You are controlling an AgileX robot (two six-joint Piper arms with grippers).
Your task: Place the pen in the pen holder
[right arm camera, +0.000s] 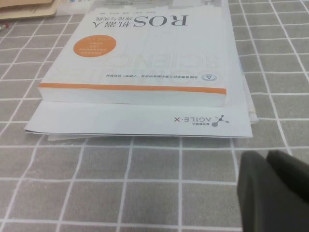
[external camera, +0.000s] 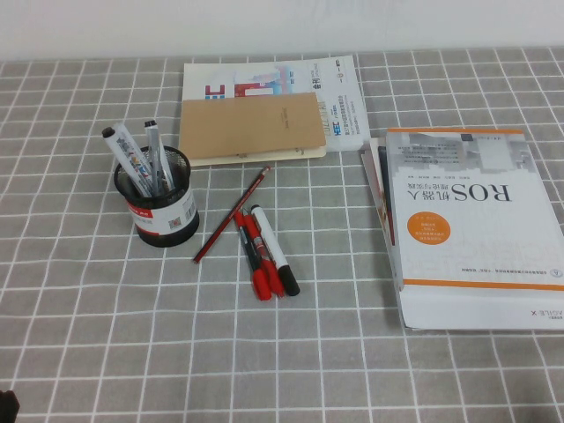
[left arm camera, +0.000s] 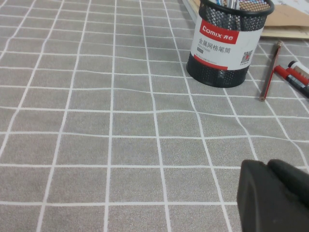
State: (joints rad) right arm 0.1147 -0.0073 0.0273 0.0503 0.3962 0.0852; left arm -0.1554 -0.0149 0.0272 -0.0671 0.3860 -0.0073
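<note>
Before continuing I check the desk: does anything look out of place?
Nothing spilled or damaged. A red pencil and markers lie loose beside the pen holder, where the pen already stands. Papers jut unevenly under the ROS book. Left gripper hovers short of the holder, right gripper, shut, short of the book.

Three cameras covering one checked surface (external camera: 308,370)

The high view is looking down from the robot's side; the left wrist camera is skimming low toward the pen holder (left arm camera: 227,46), shared with overhead; the right wrist is hugging the ROS book (right arm camera: 140,53).
</note>
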